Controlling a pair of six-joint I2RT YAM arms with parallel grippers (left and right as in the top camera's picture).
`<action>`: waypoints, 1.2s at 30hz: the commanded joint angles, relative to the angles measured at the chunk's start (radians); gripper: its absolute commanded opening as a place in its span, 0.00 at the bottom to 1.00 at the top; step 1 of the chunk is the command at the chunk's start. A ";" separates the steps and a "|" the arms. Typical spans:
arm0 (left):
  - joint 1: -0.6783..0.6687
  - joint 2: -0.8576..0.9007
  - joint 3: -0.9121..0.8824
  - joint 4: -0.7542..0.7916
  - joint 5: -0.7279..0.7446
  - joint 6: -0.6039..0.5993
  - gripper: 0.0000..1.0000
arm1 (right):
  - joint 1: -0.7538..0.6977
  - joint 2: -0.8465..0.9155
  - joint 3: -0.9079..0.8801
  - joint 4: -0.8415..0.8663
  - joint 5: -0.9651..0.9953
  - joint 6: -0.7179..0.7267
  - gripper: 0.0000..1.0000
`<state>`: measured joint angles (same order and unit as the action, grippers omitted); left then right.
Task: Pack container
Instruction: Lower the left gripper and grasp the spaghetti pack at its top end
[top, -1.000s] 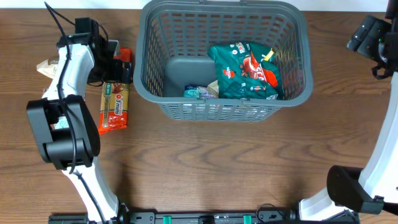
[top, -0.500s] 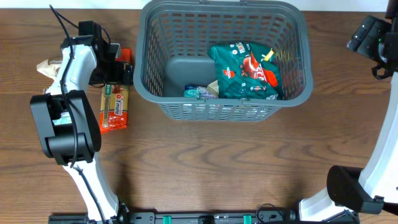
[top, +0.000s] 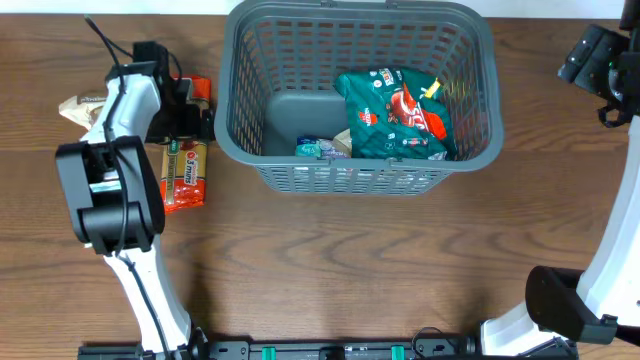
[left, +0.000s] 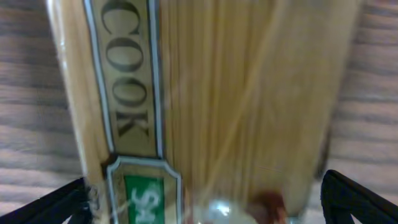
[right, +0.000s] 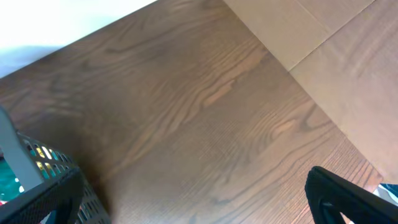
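Both wide open, empty: left gripper (left: 205, 200) over glossy spaghetti packet (left: 249, 93), right gripper (right: 196, 199) near lattice-walled container (top: 350, 178).

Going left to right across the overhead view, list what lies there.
From the left: beige packet → pasta packet → container, and inside it the small pale-blue packet, then the green snack bag → right arm. The left arm overlaps the packets, so it is left out.
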<state>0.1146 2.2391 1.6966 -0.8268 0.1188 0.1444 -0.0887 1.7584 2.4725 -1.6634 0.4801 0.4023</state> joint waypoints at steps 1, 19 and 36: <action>0.002 0.013 0.021 0.018 -0.008 -0.074 0.99 | -0.003 -0.006 0.010 -0.002 0.017 0.012 0.99; 0.002 0.013 0.021 0.044 -0.023 -0.142 0.99 | -0.003 -0.006 0.010 -0.002 0.017 0.012 0.99; 0.002 0.013 0.020 -0.020 -0.023 -0.041 0.06 | -0.003 -0.006 0.010 -0.002 0.017 0.012 0.99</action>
<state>0.1158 2.2253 1.7229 -0.8429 0.1001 0.0853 -0.0887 1.7584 2.4725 -1.6634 0.4801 0.4023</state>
